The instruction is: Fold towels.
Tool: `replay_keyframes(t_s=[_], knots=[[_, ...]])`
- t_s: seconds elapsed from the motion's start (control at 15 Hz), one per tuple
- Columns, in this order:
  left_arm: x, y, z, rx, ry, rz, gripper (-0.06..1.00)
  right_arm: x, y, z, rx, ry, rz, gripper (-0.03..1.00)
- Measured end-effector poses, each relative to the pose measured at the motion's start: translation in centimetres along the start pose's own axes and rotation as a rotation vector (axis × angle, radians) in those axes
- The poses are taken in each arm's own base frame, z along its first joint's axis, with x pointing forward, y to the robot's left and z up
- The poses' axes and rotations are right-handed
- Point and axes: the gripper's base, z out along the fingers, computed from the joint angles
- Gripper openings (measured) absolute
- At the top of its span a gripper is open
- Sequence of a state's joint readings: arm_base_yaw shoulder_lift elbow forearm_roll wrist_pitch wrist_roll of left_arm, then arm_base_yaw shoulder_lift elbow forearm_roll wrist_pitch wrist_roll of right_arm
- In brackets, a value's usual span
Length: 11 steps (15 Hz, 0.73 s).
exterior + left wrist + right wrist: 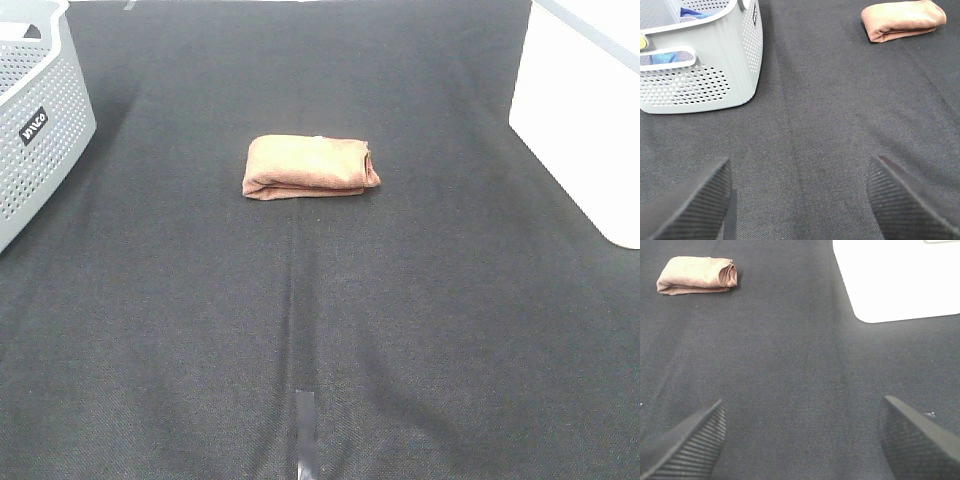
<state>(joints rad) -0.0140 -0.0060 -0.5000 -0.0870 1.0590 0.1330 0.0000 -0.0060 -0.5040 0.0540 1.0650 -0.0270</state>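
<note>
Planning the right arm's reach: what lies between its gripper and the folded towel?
Only bare dark cloth lies between the right gripper and the towel, as the right wrist view shows.

A small black label (33,126) on the grey basket (45,140) bears unreadable white lettering.

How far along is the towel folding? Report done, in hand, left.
Done: the towel lies folded in a compact bundle on the black cloth. In hand: nothing; left gripper and right gripper are open, apart from it. Left: possibly the blue fabric in the basket.
</note>
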Motion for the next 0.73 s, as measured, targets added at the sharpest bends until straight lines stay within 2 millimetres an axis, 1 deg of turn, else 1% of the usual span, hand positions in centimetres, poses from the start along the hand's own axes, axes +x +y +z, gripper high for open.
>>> replay_keyframes(t_s=[0.73], knots=[[-0.01, 0.00, 0.00, 0.000, -0.001, 0.000, 0.72, 0.00, 0.00, 0.00, 0.000, 0.000, 0.000, 0.78]])
